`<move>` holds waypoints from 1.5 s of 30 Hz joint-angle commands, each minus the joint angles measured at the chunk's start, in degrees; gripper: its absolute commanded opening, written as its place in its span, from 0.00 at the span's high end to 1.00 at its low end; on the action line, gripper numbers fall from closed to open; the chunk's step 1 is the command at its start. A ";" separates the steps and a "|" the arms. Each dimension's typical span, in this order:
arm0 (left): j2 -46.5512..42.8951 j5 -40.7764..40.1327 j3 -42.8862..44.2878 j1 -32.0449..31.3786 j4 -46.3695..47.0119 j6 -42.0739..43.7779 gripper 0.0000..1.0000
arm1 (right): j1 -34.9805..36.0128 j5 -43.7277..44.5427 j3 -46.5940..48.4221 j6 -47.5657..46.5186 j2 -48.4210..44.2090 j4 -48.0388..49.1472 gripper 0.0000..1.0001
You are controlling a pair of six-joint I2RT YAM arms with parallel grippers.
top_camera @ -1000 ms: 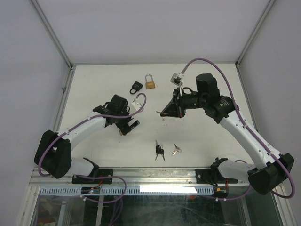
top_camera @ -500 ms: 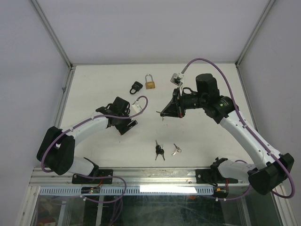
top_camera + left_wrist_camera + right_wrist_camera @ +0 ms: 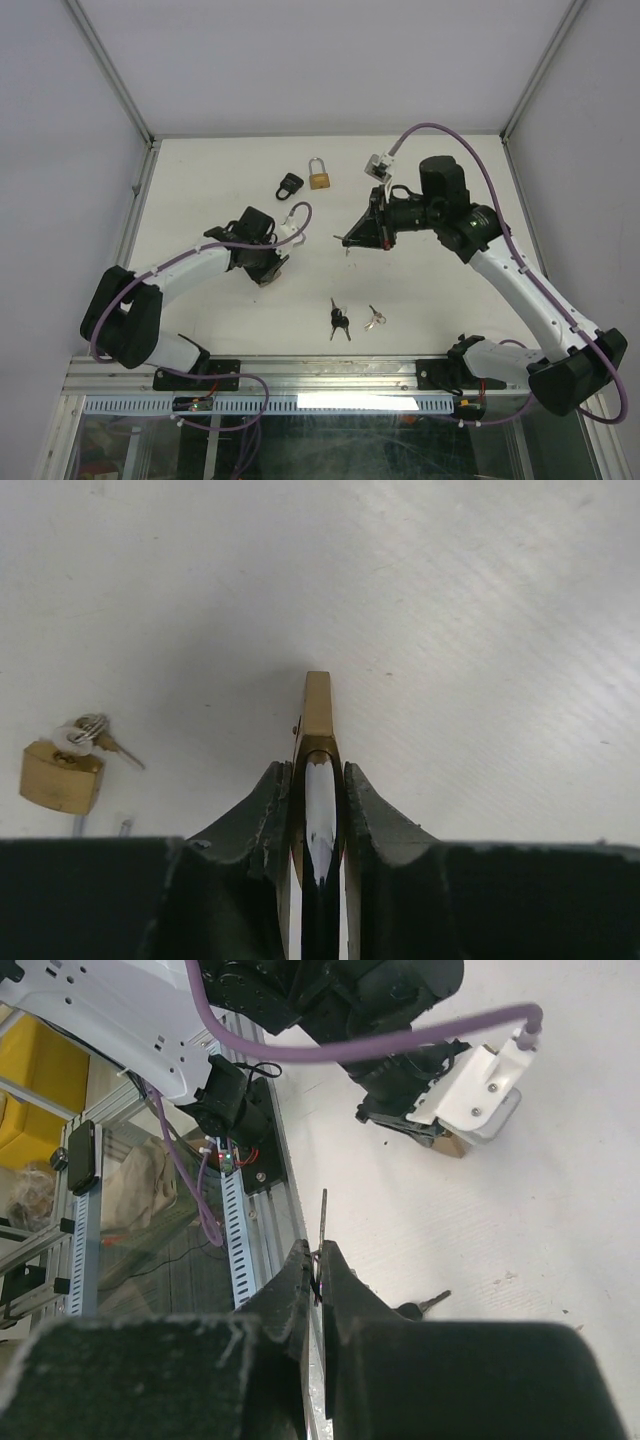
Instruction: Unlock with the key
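Plainly, the gripping step is in hand: the lock point(image 3: 317, 705) is pinched edge-on by the left tool point(image 3: 318, 772). Its brass body juts forward past the fingertips and its shiny shackle is tucked back between them, low over the surface point(image 3: 480, 630). Whether the lock is resting on the surface or raised just off it cannot be told. The key point(image 3: 322, 1218) is clamped in the right tool point(image 3: 318, 1257), whose fingers are pressed together on it so that the thin blade stands out straight beyond the tips. It is held in the air, well apart from the lock, with the left tool seen ahead of it across the surface. Off to the left of the left tool a second small brass lock point(image 3: 60, 777) is seen with keys beside it; it is judged to play no part now. The keyway of the gripped lock cannot be made out in any view, so its facing is unknown. Next, it is judged, the lock should be raised and turned until its keyed end faces the right tool. It should then be held rigid while the blade is lined up with the slot and slid in before any twist is applied. The lock could be pushed askew by a small misalignment, since only its broad faces are gripped.
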 commanded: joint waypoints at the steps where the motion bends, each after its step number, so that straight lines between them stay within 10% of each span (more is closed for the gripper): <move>1: -9.91 15.51 5.53 2.87 2.19 -4.28 1.00 | -1.20 -3.00 4.23 -0.44 -3.00 2.01 1.00; 6: -20.65 36.84 10.58 6.10 17.25 -14.10 1.00 | -2.41 -6.80 10.92 -0.95 -3.11 1.17 1.00; 12: -18.01 58.60 16.79 6.09 59.52 -48.17 1.00 | -2.41 -7.00 23.98 -5.51 -0.51 -4.47 1.00; 16: -13.31 61.20 26.90 4.74 66.13 -52.65 1.00 | -2.46 -7.05 28.31 -11.13 0.09 -7.09 1.00; 23: -7.40 63.58 41.08 -0.81 66.35 -57.49 1.00 | -2.46 -6.90 34.83 -16.12 1.21 -14.13 1.00; 45: -7.82 56.38 40.78 -3.46 66.21 -60.68 1.00 | -2.44 -10.16 28.43 -3.92 -4.11 4.98 1.00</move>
